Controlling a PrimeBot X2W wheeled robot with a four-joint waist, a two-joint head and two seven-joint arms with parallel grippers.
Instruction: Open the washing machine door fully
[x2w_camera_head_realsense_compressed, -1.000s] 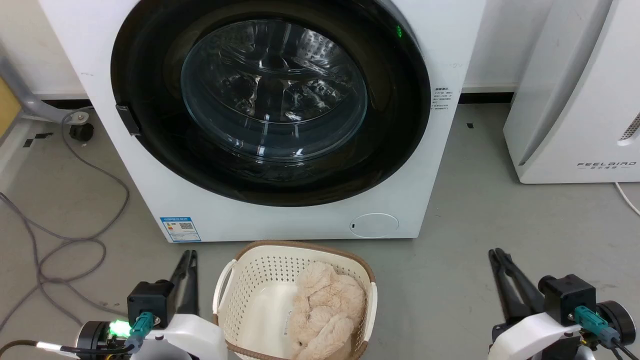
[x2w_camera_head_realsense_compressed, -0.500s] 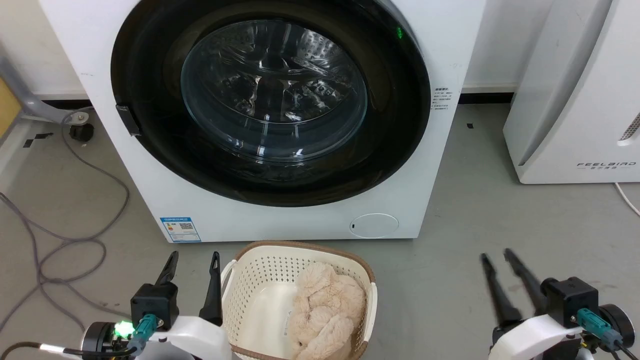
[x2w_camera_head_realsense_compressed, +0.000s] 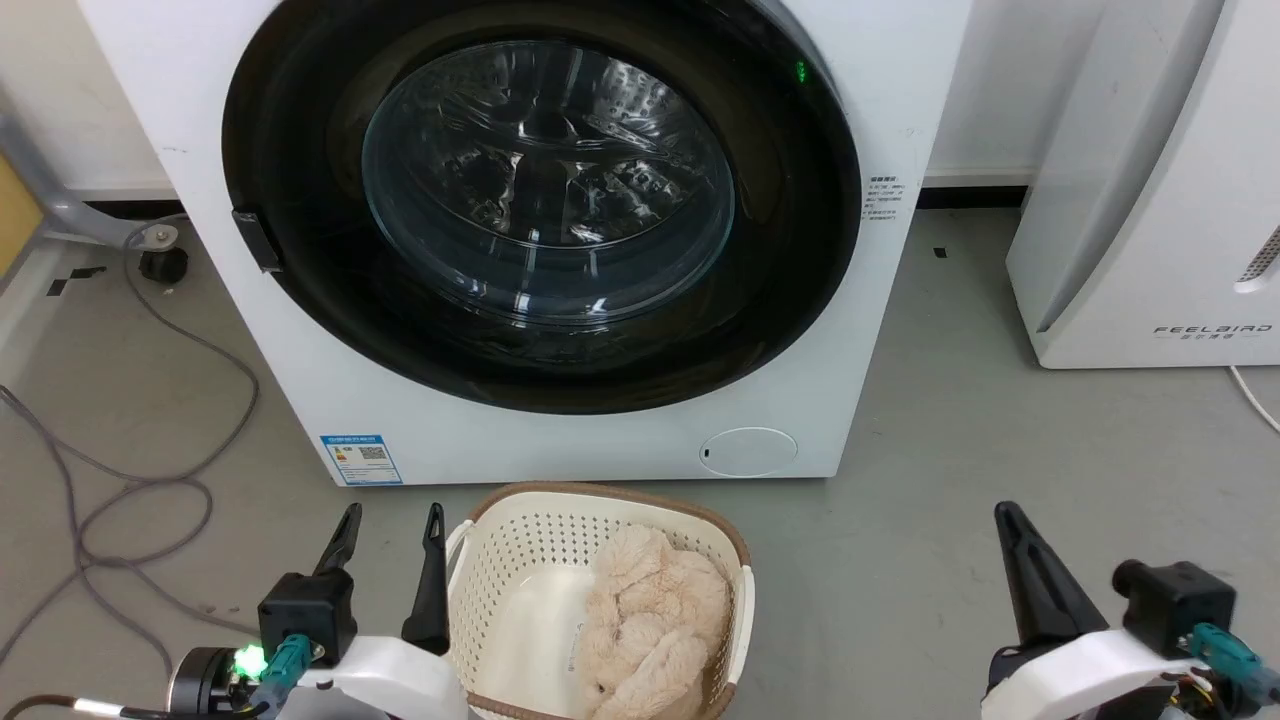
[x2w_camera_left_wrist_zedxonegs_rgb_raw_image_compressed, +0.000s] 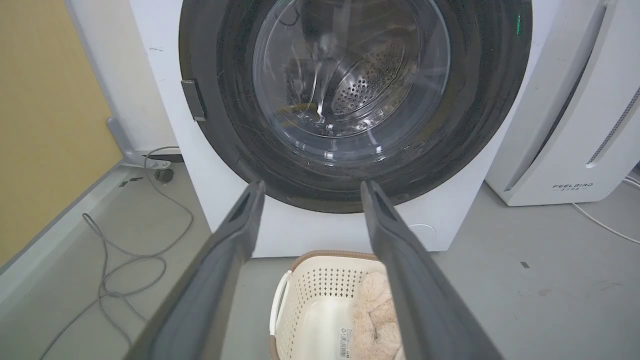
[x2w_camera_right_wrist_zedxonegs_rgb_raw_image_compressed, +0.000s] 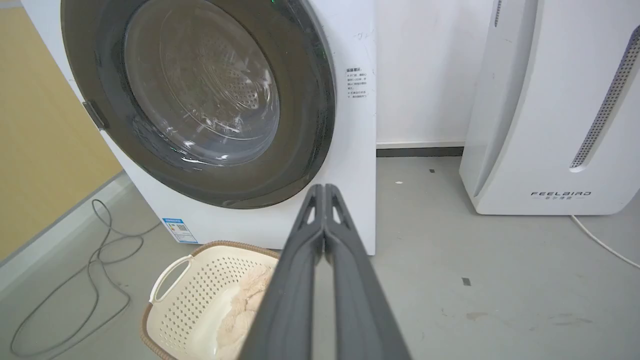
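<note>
currently your left gripper (x2w_camera_head_realsense_compressed: 392, 512) is spread, your right gripper (x2w_camera_head_realsense_compressed: 1004, 510) pressed together, and the washing machine door (x2w_camera_head_realsense_compressed: 540, 200) sits closed.

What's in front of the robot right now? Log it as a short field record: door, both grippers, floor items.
door: large round glossy black washing machine door with a clear glass bowl, closed against the big white front-loading washing machine
left gripper: open, empty, low, apart from the door
right gripper: shut, empty, low, apart from the door
floor: cream perforated plastic basket holding a beige plush toy; grey cable at left
task status: door not yet opened
</note>
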